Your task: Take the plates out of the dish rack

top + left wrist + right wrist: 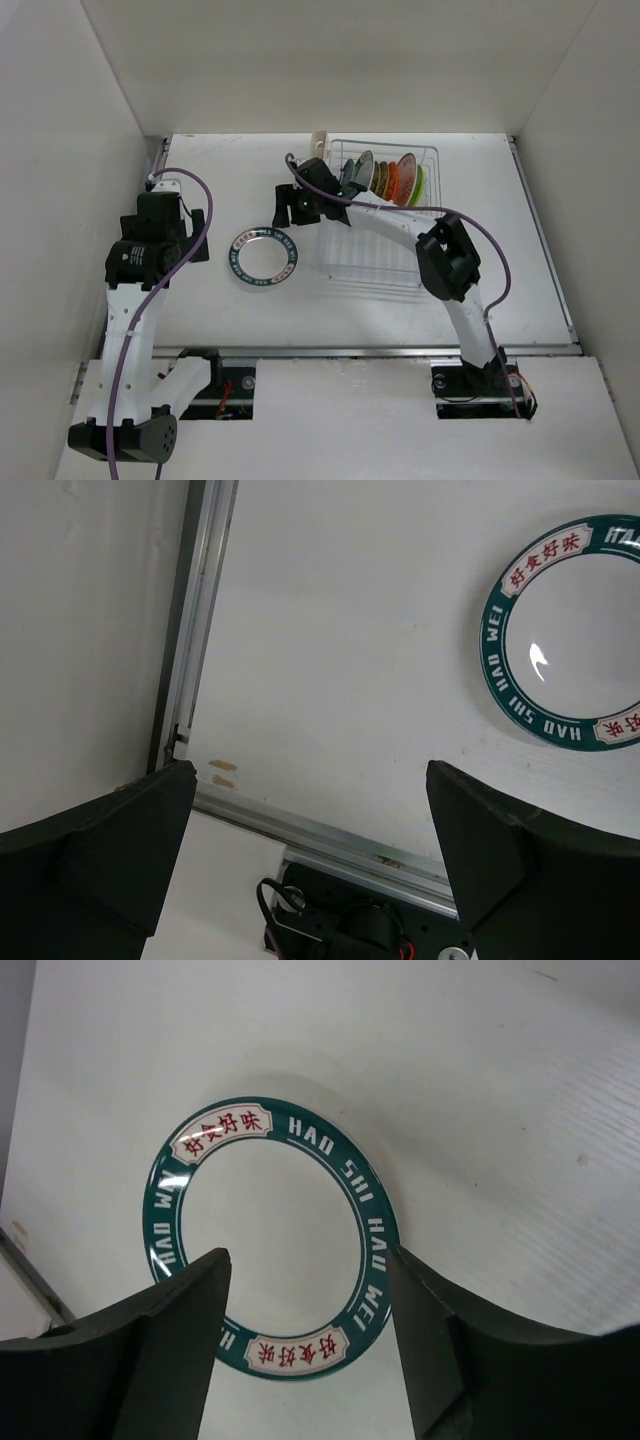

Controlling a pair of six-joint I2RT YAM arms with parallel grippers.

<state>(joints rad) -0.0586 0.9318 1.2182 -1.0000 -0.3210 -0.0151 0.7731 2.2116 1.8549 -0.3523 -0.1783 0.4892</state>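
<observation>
Right gripper (pixel 305 1290) hovers spread and empty over the teal plate (pixel 370 1230); other plates (pixel 395 178) stand in the rack (pixel 370 265) to its right.

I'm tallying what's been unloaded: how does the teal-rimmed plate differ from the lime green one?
Pose: the teal-rimmed plate lies flat, face up; the lime green plate stands on edge.
Place: the teal-rimmed plate is on the table, left of the dish rack; the lime green plate is in it, rightmost of the row.
Look: the first has a white centre and lettered rim; the second shows only green.
Both are round.
</observation>
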